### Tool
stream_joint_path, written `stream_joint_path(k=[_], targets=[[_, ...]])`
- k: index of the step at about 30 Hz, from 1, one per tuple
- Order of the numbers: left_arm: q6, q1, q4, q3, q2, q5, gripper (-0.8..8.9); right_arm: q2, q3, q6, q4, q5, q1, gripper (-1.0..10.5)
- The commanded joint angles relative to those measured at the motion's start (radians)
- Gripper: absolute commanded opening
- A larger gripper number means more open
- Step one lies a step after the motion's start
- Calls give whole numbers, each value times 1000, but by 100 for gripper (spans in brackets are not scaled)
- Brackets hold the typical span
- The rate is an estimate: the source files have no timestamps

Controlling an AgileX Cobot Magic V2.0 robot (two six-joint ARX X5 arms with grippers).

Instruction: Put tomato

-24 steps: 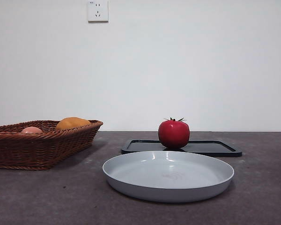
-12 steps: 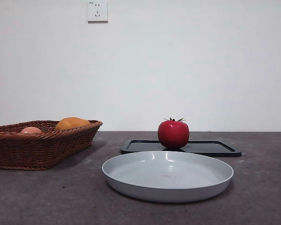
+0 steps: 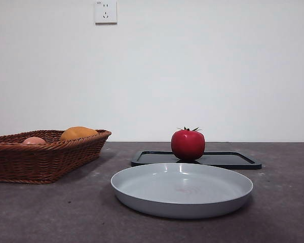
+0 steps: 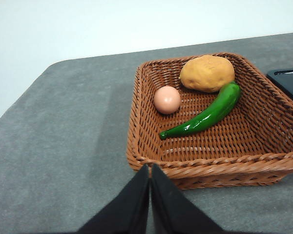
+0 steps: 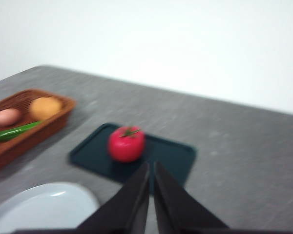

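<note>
Tomato [image 3: 188, 145]: glossy red, round, green calyx up, sits on black tray [image 3: 233, 160]. Right gripper [image 5: 150, 168] fingers narrow, near it, closed. Left gripper [image 4: 150, 170] fingers pressed together, well apart.

Count, all views:
- Tomato [image 3: 188, 145]: 1, red, green calyx.
- Black tray [image 3: 233, 160]: 1.
- Grey plate [image 3: 182, 190]: 1.
- Wicker basket [image 4: 244, 161]: 1.
- Basket contents: 3 items in total, namely 1 orange-yellow fruit [image 4: 207, 73], 1 pale pink fruit [image 4: 167, 99], 1 green pepper [image 4: 205, 116]. The pepper is hidden in the front view.
- Wall socket [image 3: 106, 11]: 1.
- Grippers: 2, namely left gripper [image 4: 150, 168] and right gripper [image 5: 151, 165], one per wrist view.
- Table [image 3: 50, 212]: 1.
</note>
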Motion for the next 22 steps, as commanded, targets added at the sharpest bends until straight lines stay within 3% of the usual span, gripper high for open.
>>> stream_joint_path(k=[1, 12, 22], targets=[[-3, 2, -10, -21, -1, -2, 7, -69, -109, -10, 116, 24, -11, 8], [-3, 2, -10, -21, -1, -2, 7, -282, -429, -6, 310, 167, -12, 8], [-3, 2, -10, -21, -1, -2, 7, -322, -552, 2, 314, 191, -12, 8]])
